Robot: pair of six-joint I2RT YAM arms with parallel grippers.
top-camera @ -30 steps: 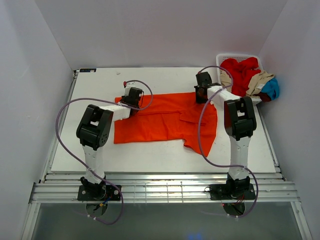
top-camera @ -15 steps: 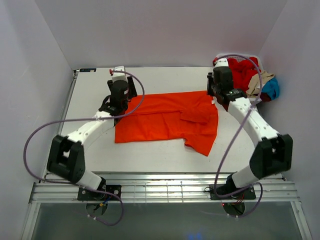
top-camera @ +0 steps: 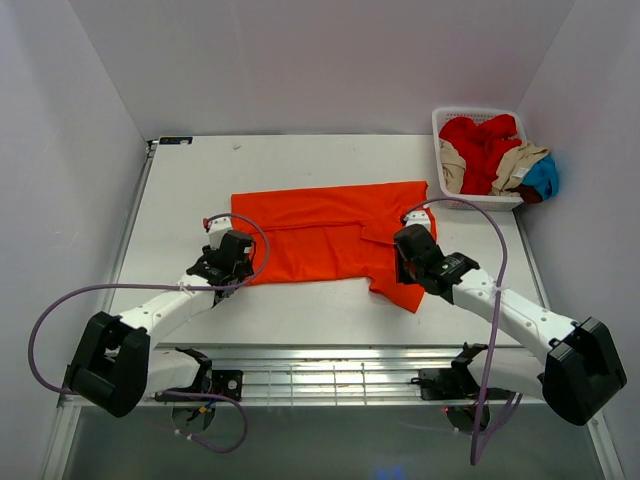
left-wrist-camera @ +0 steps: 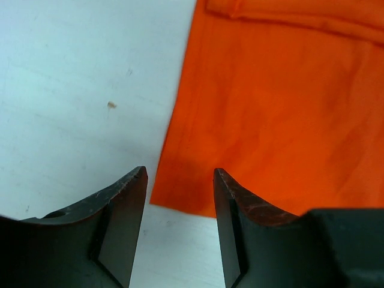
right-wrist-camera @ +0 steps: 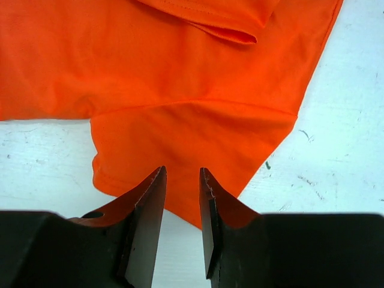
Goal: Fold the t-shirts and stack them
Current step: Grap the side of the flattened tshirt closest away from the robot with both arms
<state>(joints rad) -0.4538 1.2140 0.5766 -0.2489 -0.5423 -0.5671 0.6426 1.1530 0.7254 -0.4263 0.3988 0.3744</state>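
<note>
A bright orange t-shirt (top-camera: 320, 238) lies spread flat in the middle of the table. Its near left corner (left-wrist-camera: 157, 199) shows just ahead of my left gripper (left-wrist-camera: 179, 174), which hovers open with nothing between its fingers (left-wrist-camera: 123, 222). My left gripper (top-camera: 238, 268) sits at that corner in the top view. My right gripper (top-camera: 405, 268) hangs over the shirt's near right flap (right-wrist-camera: 198, 144). The right gripper (right-wrist-camera: 182, 171) is open by a narrow gap and holds nothing. More t-shirts, red (top-camera: 485, 140), tan (top-camera: 520, 160) and blue (top-camera: 545, 175), are piled in the basket.
A white lattice basket (top-camera: 470, 113) stands at the table's far right corner against the wall. White walls close in the left, back and right sides. Purple cables loop from both arms over the near table edge (top-camera: 330, 345).
Both grippers were shut at the shirt's far edge, then opened and let it go. Both arms have swung back to the shirt's near edge. The shirt now lies flatter.
</note>
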